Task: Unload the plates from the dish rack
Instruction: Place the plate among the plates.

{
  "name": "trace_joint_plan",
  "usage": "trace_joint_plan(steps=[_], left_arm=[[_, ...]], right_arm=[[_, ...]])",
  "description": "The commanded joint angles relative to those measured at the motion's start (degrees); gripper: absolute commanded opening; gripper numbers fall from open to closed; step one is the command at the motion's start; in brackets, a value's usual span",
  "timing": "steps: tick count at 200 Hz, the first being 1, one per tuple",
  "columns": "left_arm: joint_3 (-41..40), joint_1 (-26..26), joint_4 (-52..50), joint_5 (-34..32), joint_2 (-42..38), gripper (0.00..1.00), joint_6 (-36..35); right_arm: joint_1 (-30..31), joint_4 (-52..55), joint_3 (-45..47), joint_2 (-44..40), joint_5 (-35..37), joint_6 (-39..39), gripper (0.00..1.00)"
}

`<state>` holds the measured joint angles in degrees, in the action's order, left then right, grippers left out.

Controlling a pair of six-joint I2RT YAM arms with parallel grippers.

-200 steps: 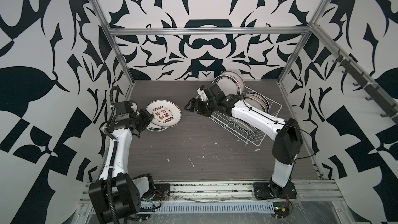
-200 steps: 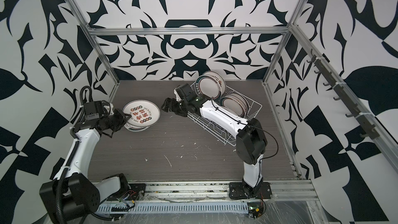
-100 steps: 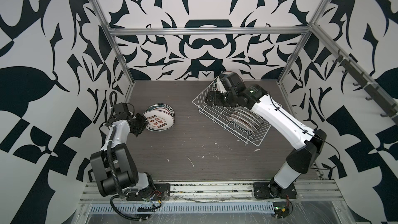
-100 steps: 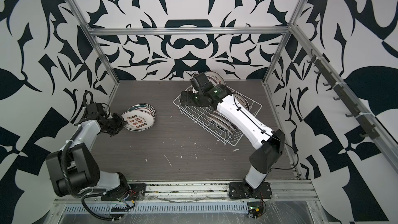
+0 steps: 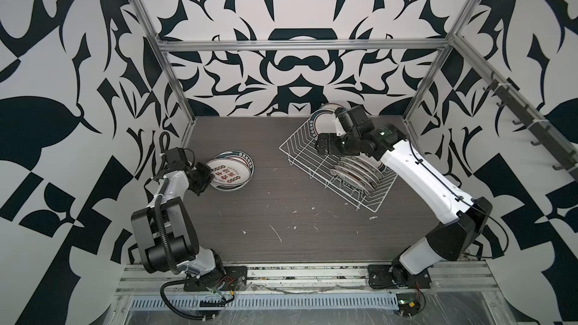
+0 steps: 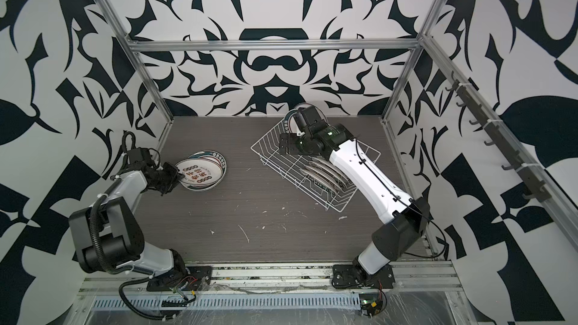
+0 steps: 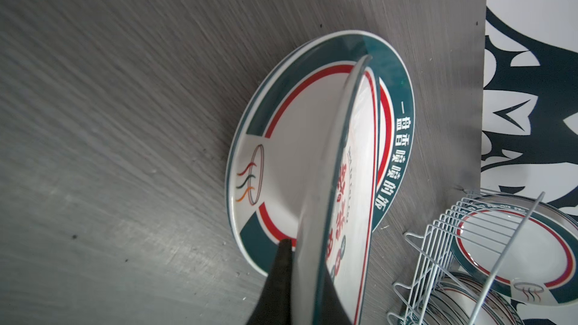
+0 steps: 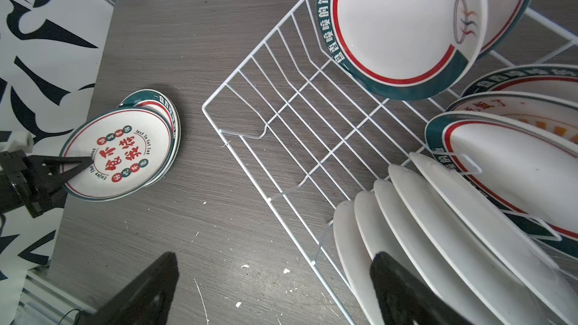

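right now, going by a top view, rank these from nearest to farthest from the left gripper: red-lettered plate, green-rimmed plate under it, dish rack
1. red-lettered plate, held in the fingers of the left gripper
2. green-rimmed plate, just beneath it
3. dish rack, far off on the right side

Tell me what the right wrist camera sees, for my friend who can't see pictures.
A white wire dish rack holds a leaning row of white plates, with the open right gripper close to them. Across the dark table, the left gripper pinches the rim of a red-lettered plate over a small stack.
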<state>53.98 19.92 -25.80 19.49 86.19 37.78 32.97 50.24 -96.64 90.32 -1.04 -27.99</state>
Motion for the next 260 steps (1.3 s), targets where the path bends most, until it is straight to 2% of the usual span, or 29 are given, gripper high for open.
trace_joint_plan(steps=[1,79,145,180,212,214,216,218,228,260], left_arm=[[1.82,0.12,-0.37,-1.63,2.69,0.09,0.27],[1.87,0.12,0.19,-3.26,5.15,0.44,0.98],[1.96,0.03,0.03,-4.10,6.05,0.55,1.07],[1.81,0.03,0.84,-2.36,6.08,0.64,0.84],[1.15,-0.05,0.69,-1.80,3.93,0.76,0.79],[1.16,-0.01,0.63,-1.75,3.73,0.79,0.80],[1.20,0.00,0.59,-1.67,3.52,0.88,0.80],[1.15,-0.02,0.43,-1.65,3.32,0.93,0.80],[1.16,0.06,-0.24,-1.58,2.23,1.00,0.81],[1.75,-0.02,-3.17,-0.83,-2.01,0.99,0.79]], right_arm=[[-0.54,0.47,0.36,-2.22,-0.76,1.64,1.00],[-2.13,0.25,2.91,-3.66,-2.34,2.93,1.00],[-2.38,-0.16,4.09,-3.75,-3.69,3.61,1.00],[-2.75,-0.15,4.03,-3.28,-4.88,4.96,1.00],[-4.69,0.22,2.74,-1.49,-5.46,9.00,1.00],[-4.79,0.21,2.70,-1.41,-5.42,9.38,1.00],[-4.98,0.15,2.62,-1.23,-5.28,9.82,1.00],[-5.14,0.11,2.47,-1.14,-5.13,10.20,1.00],[-6.21,0.03,1.61,-0.40,-4.39,11.98,1.00],[-10.54,0.27,-4.10,4.35,-2.45,17.50,1.00]])
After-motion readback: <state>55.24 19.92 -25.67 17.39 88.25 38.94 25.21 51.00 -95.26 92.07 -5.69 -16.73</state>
